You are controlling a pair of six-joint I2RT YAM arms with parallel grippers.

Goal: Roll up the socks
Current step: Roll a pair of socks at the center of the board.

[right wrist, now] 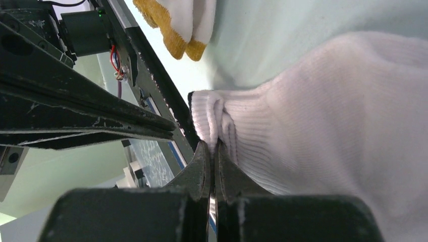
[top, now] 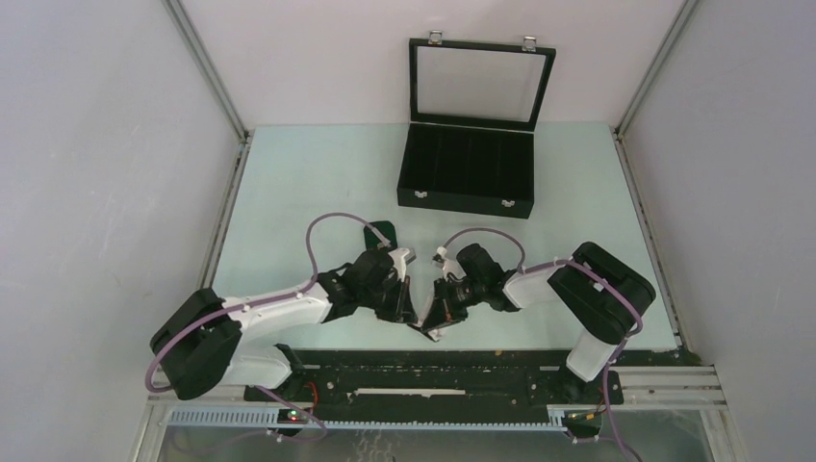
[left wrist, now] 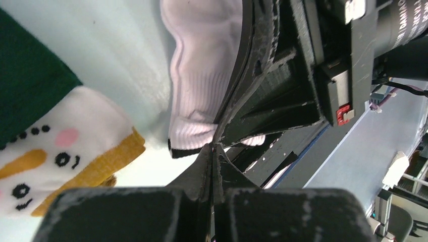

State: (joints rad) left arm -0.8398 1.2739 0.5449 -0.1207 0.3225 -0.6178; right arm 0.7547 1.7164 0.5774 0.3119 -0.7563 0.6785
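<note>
The white sock (left wrist: 202, 85) lies on the pale green table, its black-striped cuff (left wrist: 182, 150) toward the front edge. My right gripper (right wrist: 212, 147) is shut on a bunched fold of that cuff (right wrist: 209, 118). My left gripper (left wrist: 216, 148) is shut, its tips meeting the cuff's edge beside the right fingers (left wrist: 262, 96); I cannot tell if it holds cloth. The dark green sock (left wrist: 30, 75) with its white face part and orange end (left wrist: 103, 161) lies beside it, untouched. From above, both grippers (top: 409, 313) (top: 439, 313) meet over the socks and hide most of them.
A black case (top: 465, 202) with its glass lid up stands at the back middle of the table. The black front rail (top: 433, 371) runs just below the grippers. Frame posts and walls close both sides.
</note>
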